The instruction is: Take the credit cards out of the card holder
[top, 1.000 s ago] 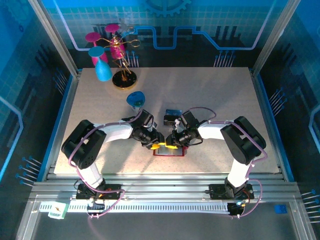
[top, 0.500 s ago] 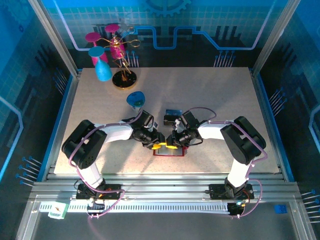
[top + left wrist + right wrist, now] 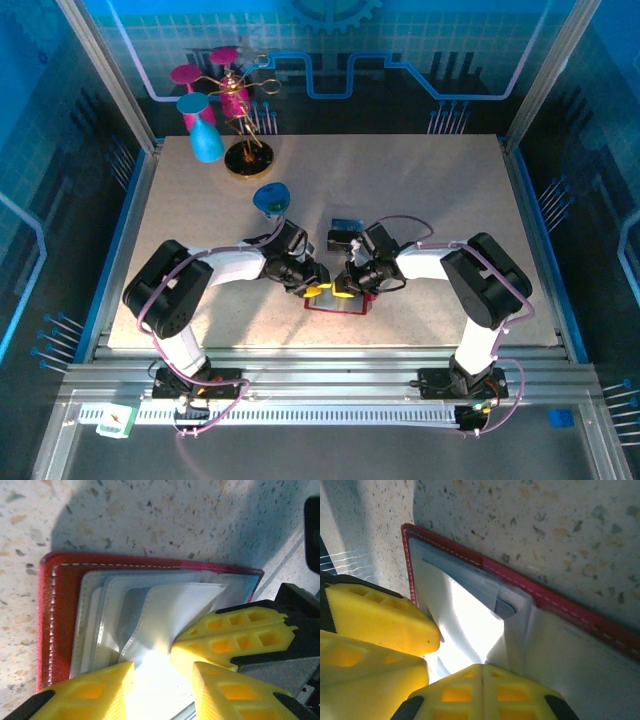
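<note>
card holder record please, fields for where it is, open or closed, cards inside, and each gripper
card holder: red, lying open and flat on the table, near its front edge, between the two grippers
inner sleeves: pale, translucent, fanned out, one lifted
credit cards: a grey one shows inside a pocket
left gripper: open, fingers apart over the sleeves
right gripper: shut, tips meeting the lifted sleeve
sleeve pinched or not: cannot tell

Left pincer (image 3: pixel 316 291) and right pincer (image 3: pixel 342 292) crowd the card holder (image 3: pixel 338 305); table (image 3: pixel 430 190) beyond holds other things.
</note>
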Available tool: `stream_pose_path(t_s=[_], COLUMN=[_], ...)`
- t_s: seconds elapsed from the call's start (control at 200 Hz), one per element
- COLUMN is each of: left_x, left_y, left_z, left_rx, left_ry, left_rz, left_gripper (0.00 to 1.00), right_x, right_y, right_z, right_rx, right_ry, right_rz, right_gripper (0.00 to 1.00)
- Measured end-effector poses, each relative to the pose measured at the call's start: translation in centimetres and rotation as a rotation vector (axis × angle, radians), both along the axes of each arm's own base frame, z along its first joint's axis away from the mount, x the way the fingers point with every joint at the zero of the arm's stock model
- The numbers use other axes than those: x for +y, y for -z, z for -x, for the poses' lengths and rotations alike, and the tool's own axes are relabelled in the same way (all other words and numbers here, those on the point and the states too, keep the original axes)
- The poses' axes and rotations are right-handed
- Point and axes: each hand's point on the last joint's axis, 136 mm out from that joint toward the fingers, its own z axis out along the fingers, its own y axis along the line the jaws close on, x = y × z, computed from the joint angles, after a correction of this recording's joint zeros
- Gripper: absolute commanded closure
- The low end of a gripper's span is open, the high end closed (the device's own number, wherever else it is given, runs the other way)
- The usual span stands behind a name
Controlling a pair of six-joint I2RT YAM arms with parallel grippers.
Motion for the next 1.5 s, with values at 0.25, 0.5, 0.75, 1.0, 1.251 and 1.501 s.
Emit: stream_pose_path(t_s=[0.25, 0.5, 0.75, 1.0, 1.251, 1.501], left_x=[1.2, 1.4, 0.9, 0.9, 1.0, 1.1], left_y=[-0.6, -0.8, -0.9, -0.2, -0.1, 0.0], left_z=[-1.6, -1.4, 0.8, 1.9, 1.7, 1.7], left_rx=[-0.048, -0.046, -0.018, 0.006, 0.004, 0.014], left_ry=[-0.06, -0.06, -0.027, -0.019, -0.027, -0.046], left_rz=[-0.028, -0.023, -0.009, -0.023, -0.031, -0.038], left_gripper=[0.61, 0.61, 0.6, 0.61, 0.6, 0.6], right_x=[0.0, 0.1, 0.1, 0.1, -0.3, -0.6], right_y=[0.0, 0.0, 0.1, -0.1, -0.5, -0.7], right_z=[0.0, 0.0, 0.1, 0.0, 0.2, 0.6], right_rx=[-0.006, -0.008, -0.011, -0.011, 0.007, 0.023], right_ry=[-0.002, -0.003, -0.003, -0.003, -0.006, -0.007], right_rz=[-0.011, -0.017, -0.021, -0.027, 0.019, 0.053], right_gripper=[1.0, 1.0, 0.99, 0.83, 0.77, 0.74])
